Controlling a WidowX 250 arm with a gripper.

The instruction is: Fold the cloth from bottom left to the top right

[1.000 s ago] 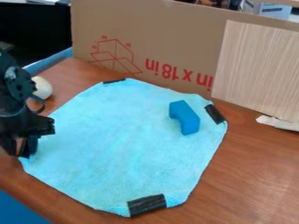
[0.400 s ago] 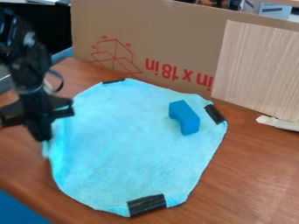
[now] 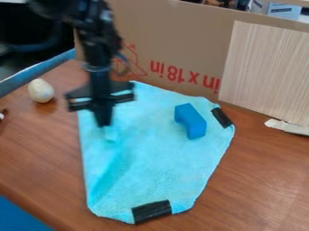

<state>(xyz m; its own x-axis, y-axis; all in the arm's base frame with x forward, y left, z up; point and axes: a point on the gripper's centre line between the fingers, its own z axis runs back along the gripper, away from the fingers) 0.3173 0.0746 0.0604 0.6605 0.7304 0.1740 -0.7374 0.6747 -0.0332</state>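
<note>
The black gripper (image 3: 105, 125) hangs over the left part of the light blue cloth (image 3: 160, 169), shut on the cloth's lifted left corner. From that corner the cloth is drawn up and inward, with a crease running down toward its lower left edge. Black tape strips lie on the cloth's bottom corner and its right corner. A blue curved block (image 3: 190, 121) rests on the cloth's upper right part. The top corner of the cloth is partly behind the arm.
A white egg-shaped object (image 3: 41, 90) sits on the brown table (image 3: 36, 153) at the left. A cardboard sheet (image 3: 181, 40) stands along the back, with a light wooden panel (image 3: 265, 72) at its right. A torn white scrap (image 3: 288, 127) lies near the right edge.
The gripper has moved right and somewhat up in the view, bringing the cloth's left corner with it. Bare table now shows where the cloth's left side lay. The blue block has stayed put.
</note>
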